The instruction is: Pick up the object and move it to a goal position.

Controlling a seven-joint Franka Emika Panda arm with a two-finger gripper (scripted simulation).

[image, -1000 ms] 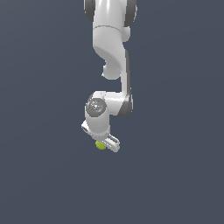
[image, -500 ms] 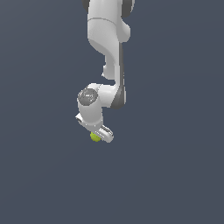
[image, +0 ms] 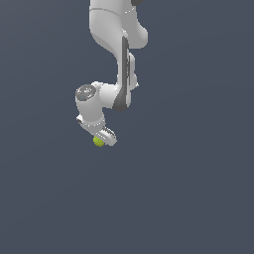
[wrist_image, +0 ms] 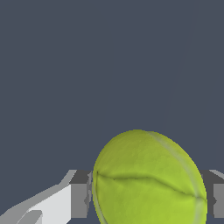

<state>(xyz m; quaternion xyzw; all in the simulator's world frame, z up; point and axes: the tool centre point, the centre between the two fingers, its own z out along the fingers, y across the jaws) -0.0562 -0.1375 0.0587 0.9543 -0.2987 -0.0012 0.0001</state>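
Ball: yellow-green ball (image: 98, 142) sat between the fingers at the gripper (image: 101, 139) tip, off the tabletop by the look of it.
Fingers: closed on ball (wrist_image: 148, 179) from both sides, grey pads (wrist_image: 80, 194) touching it.
Relation: ball dead centre in grip; no goal marker seen.
Change: vs 0.5 s ago, arm and ball had shifted toward exterior view's left and up.
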